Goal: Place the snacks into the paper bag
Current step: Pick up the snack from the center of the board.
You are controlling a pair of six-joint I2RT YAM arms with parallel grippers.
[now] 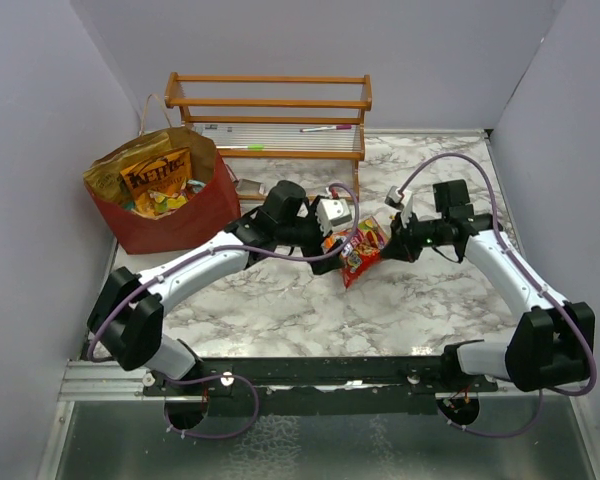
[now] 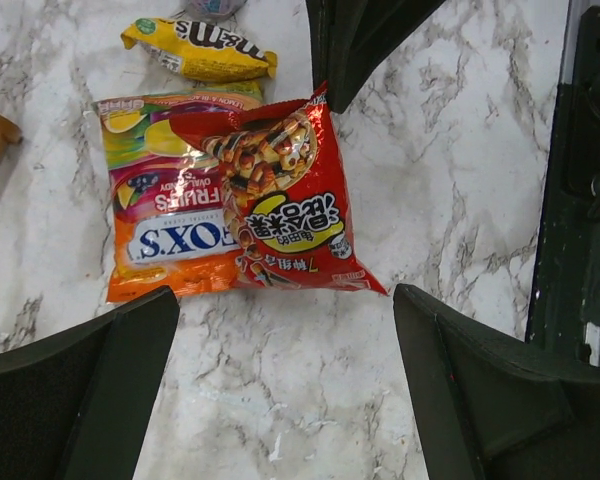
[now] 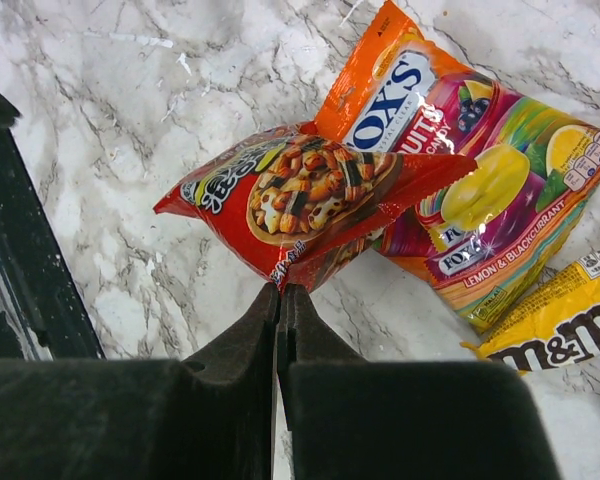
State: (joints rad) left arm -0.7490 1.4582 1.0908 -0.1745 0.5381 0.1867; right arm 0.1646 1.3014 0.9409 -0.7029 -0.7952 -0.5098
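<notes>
Right fingers (image 3: pixel 278 318) clenched on the edge of the red snack packet (image 3: pixel 300 200), which hangs partly over the orange Fox's packet (image 3: pixel 480 150) on the marble bench (image 3: pixel 130 100). Left fingers (image 2: pixel 80 390) released, spread wide above both packets. Yellow M&M's packet (image 3: pixel 560 325) just beside. Red paper bag (image 1: pixel 180 225) stands at the bench's far left, Kettle bag (image 1: pixel 155 175) inside.

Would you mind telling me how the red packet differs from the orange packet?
The red packet hangs partly over the orange packet, which lies flat. Red shows Chinese lettering, orange reads Fox's. The right gripper pinches only the red one. Both are glossy snack packets.
</notes>
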